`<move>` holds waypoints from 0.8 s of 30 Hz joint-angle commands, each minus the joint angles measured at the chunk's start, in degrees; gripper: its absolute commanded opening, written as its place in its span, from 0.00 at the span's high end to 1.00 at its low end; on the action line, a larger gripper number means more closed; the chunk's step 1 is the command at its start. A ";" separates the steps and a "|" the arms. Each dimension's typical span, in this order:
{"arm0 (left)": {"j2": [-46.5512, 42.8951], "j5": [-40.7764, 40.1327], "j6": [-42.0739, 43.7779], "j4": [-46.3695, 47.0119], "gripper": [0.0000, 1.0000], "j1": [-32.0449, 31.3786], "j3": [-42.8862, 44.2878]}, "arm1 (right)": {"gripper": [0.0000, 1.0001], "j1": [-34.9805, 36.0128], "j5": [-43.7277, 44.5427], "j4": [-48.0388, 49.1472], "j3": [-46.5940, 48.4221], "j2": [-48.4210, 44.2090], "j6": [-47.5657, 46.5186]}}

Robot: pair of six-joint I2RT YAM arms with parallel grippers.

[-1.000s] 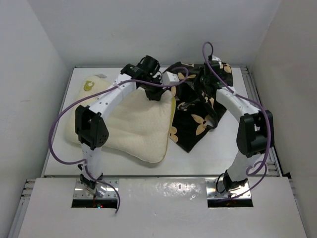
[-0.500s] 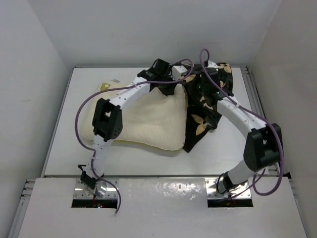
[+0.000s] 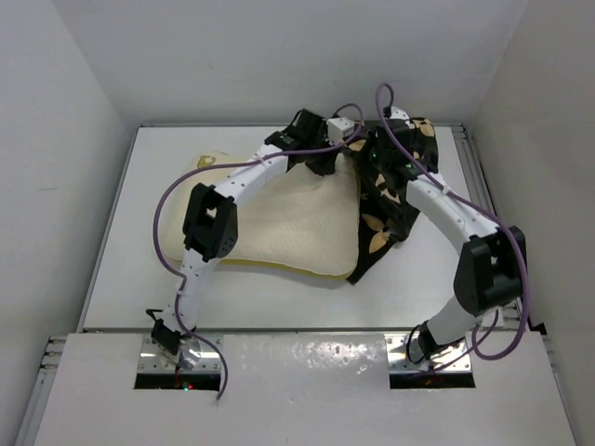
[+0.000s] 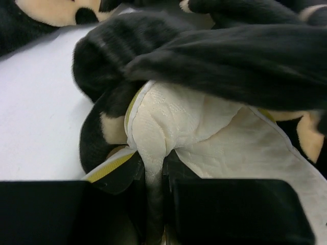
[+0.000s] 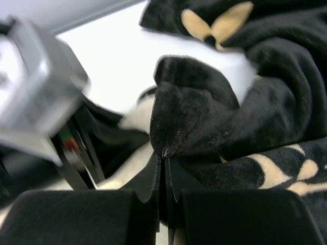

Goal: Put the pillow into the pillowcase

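The cream pillow (image 3: 297,223) lies across the middle of the table, its right end lying over the black flower-printed pillowcase (image 3: 386,200). My left gripper (image 3: 321,158) is at the pillow's far right corner, shut on a pinch of the cream cover (image 4: 173,117) beside the yellow-green band (image 4: 110,166). Black plush (image 4: 230,51) drapes over that corner. My right gripper (image 3: 372,163) sits just to the right, shut on a fold of the pillowcase edge (image 5: 204,112). A bit of pillow (image 5: 138,115) shows below the fold. The pillow's right edge lies in view on top of the case.
The white table (image 3: 139,279) is boxed in by grey walls on the left, back and right. A metal rail (image 3: 483,186) runs along its right edge. Purple cables (image 3: 163,209) loop off both arms. The left wrist's camera body (image 5: 36,87) is close beside my right fingers.
My left arm has carried the pillow to the right, and its right end has slid over the pillowcase. The right arm's elbow swung outward while its gripper held the case's edge.
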 commanded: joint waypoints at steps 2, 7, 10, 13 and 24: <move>-0.47 -1.57 -3.65 7.56 1.00 -0.45 2.96 | 1.00 1.59 -2.83 0.53 7.18 2.15 -0.20; 3.75 -12.82 -10.50 8.80 1.00 1.30 6.20 | 1.00 4.23 -3.01 1.33 2.26 -1.19 -0.47; 4.54 -18.27 -17.89 9.41 1.00 4.28 6.74 | 0.94 4.85 -4.58 -0.69 -1.34 -1.64 0.85; 3.84 -21.28 -17.11 9.33 0.88 5.26 5.60 | 0.50 5.20 -8.35 -4.11 -1.44 0.72 -0.98; -8.02 -12.94 4.67 4.86 0.01 7.19 -0.57 | 0.83 -3.58 -1.78 -7.38 -10.65 -11.90 -1.70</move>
